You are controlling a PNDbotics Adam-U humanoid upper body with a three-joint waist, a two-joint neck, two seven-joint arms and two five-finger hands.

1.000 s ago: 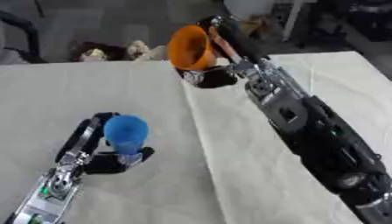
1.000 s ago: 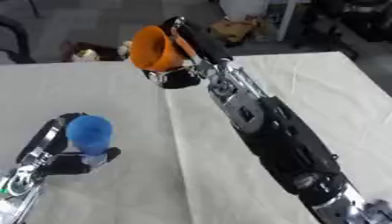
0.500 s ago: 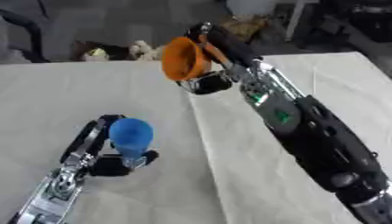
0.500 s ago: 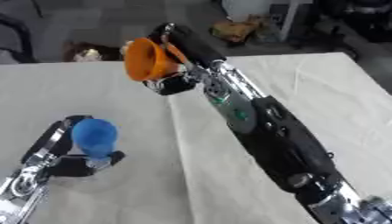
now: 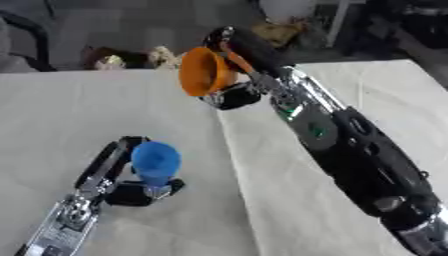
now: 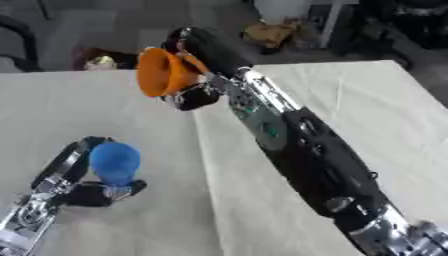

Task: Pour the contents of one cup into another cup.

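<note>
In the left eye view, the orange cup (image 5: pixel 203 71) is grasped by the right hand (image 5: pixel 236 75), lifted and tipped sideways, well apart from the blue cup (image 5: pixel 156 162); it should be carried over that mouth before being tipped further.

In the right eye view, the left hand (image 6: pixel 83 185) is wrapped around the blue cup above the cloth-covered counter (image 6: pixel 367 105); both cups look smooth, tapered plastic.

Right arm reaches from lower right diagonally up across the table, long black forearm with silver joints, wrist rolled over. Right hand (image 5: pixel 238 75) raised off the surface near the far edge, fingers curled round the orange cup (image 5: pixel 203 71), tipped on its side. Left arm enters from lower left corner, forearm low. Left hand (image 5: pixel 131 180) low over the table, fingers and thumb wrapped round the blue cup (image 5: pixel 156 161).
</note>
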